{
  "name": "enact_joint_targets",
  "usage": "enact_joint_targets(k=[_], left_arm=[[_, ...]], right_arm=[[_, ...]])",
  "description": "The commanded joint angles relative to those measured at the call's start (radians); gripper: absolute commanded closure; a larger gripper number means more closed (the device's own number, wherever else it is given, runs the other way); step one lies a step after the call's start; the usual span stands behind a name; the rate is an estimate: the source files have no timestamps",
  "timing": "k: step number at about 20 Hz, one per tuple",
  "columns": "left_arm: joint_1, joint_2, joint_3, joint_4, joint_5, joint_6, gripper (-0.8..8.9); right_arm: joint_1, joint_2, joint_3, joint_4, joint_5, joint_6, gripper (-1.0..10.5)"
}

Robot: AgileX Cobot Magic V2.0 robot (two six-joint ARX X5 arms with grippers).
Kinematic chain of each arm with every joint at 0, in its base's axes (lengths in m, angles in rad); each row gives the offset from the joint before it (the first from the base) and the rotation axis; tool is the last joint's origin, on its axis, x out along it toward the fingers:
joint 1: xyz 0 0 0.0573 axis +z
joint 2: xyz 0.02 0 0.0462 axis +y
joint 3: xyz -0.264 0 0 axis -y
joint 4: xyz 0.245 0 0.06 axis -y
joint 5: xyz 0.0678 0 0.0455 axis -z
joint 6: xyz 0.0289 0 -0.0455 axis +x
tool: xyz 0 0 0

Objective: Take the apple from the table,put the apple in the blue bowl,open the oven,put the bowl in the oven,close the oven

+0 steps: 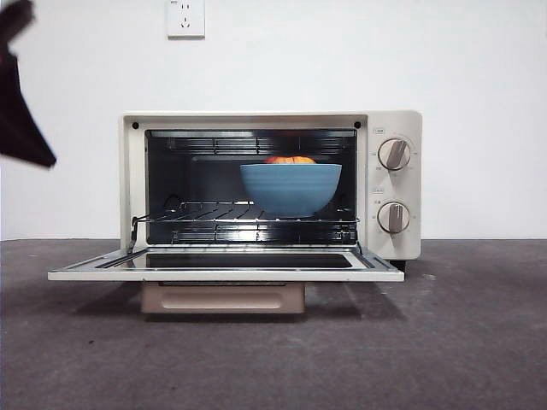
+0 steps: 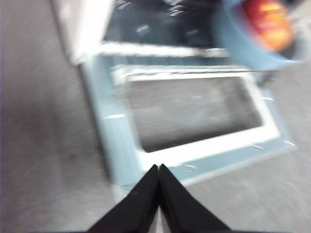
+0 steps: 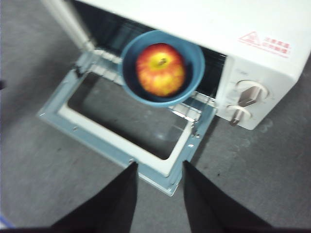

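**Inspector:** Table point(image 1: 479, 342) first: dark grey, rough and mottled, bearing the cream-white toaster oven point(image 1: 393, 128) with its two round knobs. Condition of the oven?

**Assistant:** Its glass door point(image 1: 226, 272) hangs fully down, lying flat and level toward the front camera, with the taupe bar handle point(image 1: 222, 297) beneath its front edge. The oven's long axis runs side to side across the table and its mouth faces the camera. I judge the door is left down because closing is the one step not yet done.

**Inspector:** Contents?

**Assistant:** The wide, ridged matte blue bowl point(image 1: 291, 188) stands upright on the wire rack point(image 1: 205, 213), toward the knob side of the cavity, mouth up. In the right wrist view its rim point(image 3: 160, 68) appears to project slightly past the opening. That is a judgement; the angle is steep.

**Inspector:** And the fruit?

**Assistant:** The round red apple with yellow-orange streaks point(image 3: 161, 69) sits in the bowl, yellowish dimple facing up. From the front only its top point(image 1: 291, 160) shows above the rim.

**Inspector:** Grippers?

**Assistant:** The left gripper point(image 2: 158, 167) has its black jaws pressed together, holding nothing, above the door's front edge. The right gripper point(image 3: 159, 167) has its jaws spread, empty, clear of the door. One arm point(image 1: 21, 111) shows dark at the front view's upper corner.
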Motion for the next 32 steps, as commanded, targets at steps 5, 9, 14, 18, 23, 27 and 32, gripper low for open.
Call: enact_joint_targets(k=[5, 9, 14, 18, 23, 27, 32], left_arm=[[0.043, 0.253, 0.008, 0.173, 0.008, -0.038, 8.07], [0.043, 0.394, 0.008, 0.284, 0.007, -0.04, 8.07], [0.041, 0.521, 0.008, 0.348, 0.013, -0.043, 8.07], [0.019, 0.566, 0.008, 0.363, 0.058, -0.043, 8.07], [0.006, 0.59, 0.008, 0.362, 0.147, -0.043, 8.07], [0.024, 0.59, 0.008, 0.432, 0.268, -0.106, 8.07], [0.057, 0.59, 0.008, 0.637, 0.375, -0.284, 8.07]], right_arm=[[0.079, -0.227, -0.232, 0.036, 0.005, -0.017, 8.0], [0.079, -0.364, -0.41, 0.072, 0.004, 0.034, 8.0], [0.079, -0.479, -0.516, 0.086, 0.005, 0.078, 8.0], [0.079, -0.51, -0.521, 0.086, 0.028, 0.084, 8.0], [0.079, -0.514, -0.521, 0.086, 0.035, 0.084, 8.0], [0.079, -0.514, -0.521, 0.086, 0.034, 0.092, 8.0], [0.079, -0.515, -0.521, 0.085, 0.034, 0.103, 8.0]])
